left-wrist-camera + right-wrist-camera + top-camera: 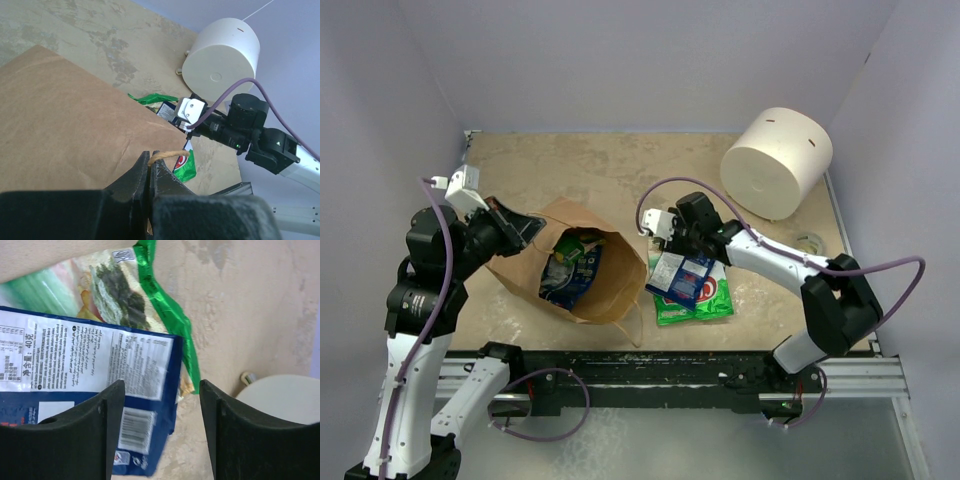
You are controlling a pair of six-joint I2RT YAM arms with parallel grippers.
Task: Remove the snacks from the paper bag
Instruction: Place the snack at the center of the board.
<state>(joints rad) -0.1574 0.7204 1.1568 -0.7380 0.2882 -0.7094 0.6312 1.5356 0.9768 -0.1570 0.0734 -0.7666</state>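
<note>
Left tool (150,162): I read the jaws as pressed together, clamped on the thin tan handle (167,154) of the paper bag (65,120).
Right tool (160,390): the jaws stand apart with nothing between them. It hangs over a blue-and-white packet (75,365), and I cannot tell whether it touches.
Paper bag: from the top camera it sits left of the counter's middle, towards the near edge. Its mouth gapes open, and the left tool holds its handle on the side nearest the left edge.
Snacks inside: I make out a teal-blue packet (565,275) and a yellow-green packet (582,243) in the bag's mouth.
Snacks outside: the blue-and-white packet lies on the counter (590,165) just right of the bag, atop a green packet (716,300) whose edges stick out beneath it. The right wrist camera shows seaweed pictured on a green packet there.
White cylinder (775,165): it lies tipped in the far right corner, well apart from the bag.
</note>
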